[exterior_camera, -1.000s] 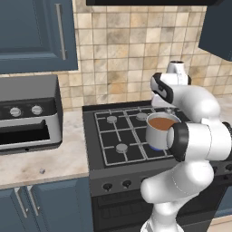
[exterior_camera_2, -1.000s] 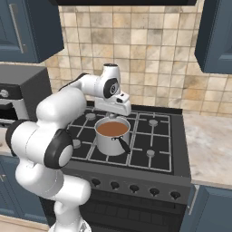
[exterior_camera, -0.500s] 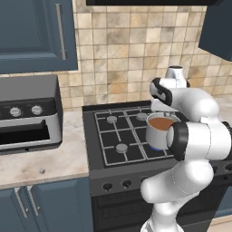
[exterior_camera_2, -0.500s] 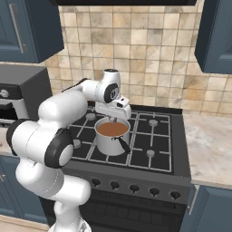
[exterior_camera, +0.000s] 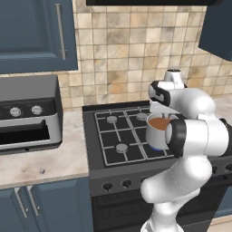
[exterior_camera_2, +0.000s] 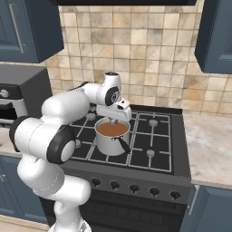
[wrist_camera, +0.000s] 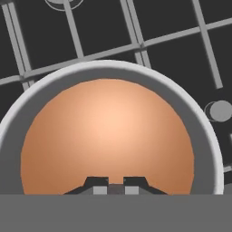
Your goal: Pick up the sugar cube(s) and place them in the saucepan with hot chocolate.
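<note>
**Gripper parked right over the hot chocolate**

The saucepan (exterior_camera_2: 111, 136) sits on the stove (exterior_camera: 118, 136) grates, full of brown liquid, handle sticking out toward the stove's front edge. The gripper (wrist_camera: 115, 186) hangs just above the saucepan's rim, pointing down. Its fingers (wrist_camera: 99, 187) sit close together with only a thin gap (a small sugar cube visible between them). A tiny speck on the tabletop (exterior_camera: 54, 163) left of the stove might be a sugar cube (exterior_camera: 42, 171), can't really tell.

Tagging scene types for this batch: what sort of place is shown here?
A rendered home kitchen: a black gas stove with grates, a beige tiled backsplash, dark blue cabinets, and a shiny steel saucepan of brown liquid.
</note>
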